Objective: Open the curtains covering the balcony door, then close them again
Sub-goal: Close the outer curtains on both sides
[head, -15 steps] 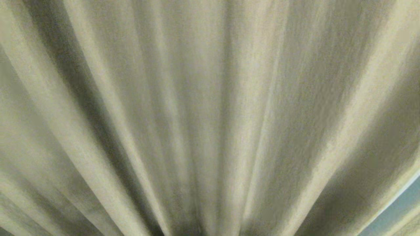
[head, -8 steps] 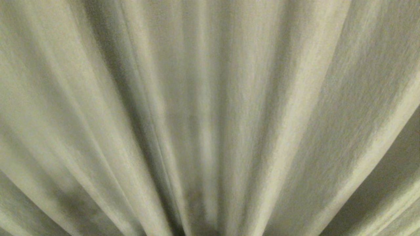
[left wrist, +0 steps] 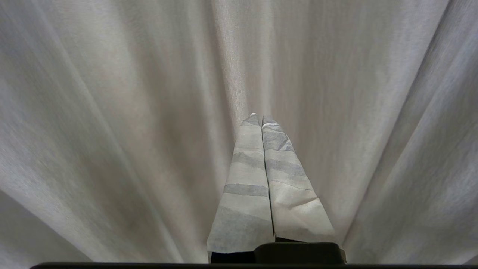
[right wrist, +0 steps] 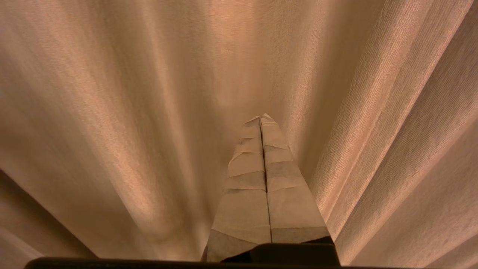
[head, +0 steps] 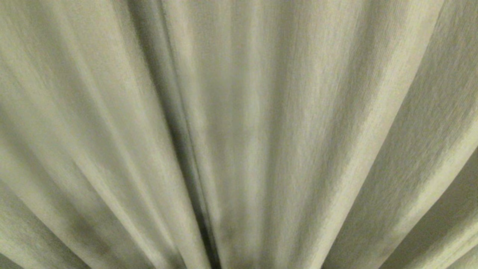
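Several broad pleats of the curtains (head: 298, 149) fill the head view from edge to edge, fanning outward from a point at the lower middle of the picture. The cloth is seen to be a thick, woven, grey-beige fabric, and nothing behind it shows through. A dark, narrow line (head: 186, 149) is seen between two pleats, running from the upper left of centre down to the lower middle; whether it is a deep fold or the edge of a panel cannot be told. Neither arm is visible in the head view.

In the left wrist view, the same pleated cloth (left wrist: 112, 112) is spread across the whole picture, and the left gripper (left wrist: 260, 118) is pointed straight at it. Its two fingers (left wrist: 246, 179), wrapped in pale tape, are pressed flat together along their full length, and nothing is caught between them. Whether the tips touch the fabric cannot be told.

In the right wrist view, the drape (right wrist: 112, 112) again covers everything, and the right gripper (right wrist: 262, 117) is likewise aimed at it. Its taped fingers (right wrist: 246, 175) are closed against each other with only a thin seam between, and nothing is held. Contact with the cloth cannot be judged here either.
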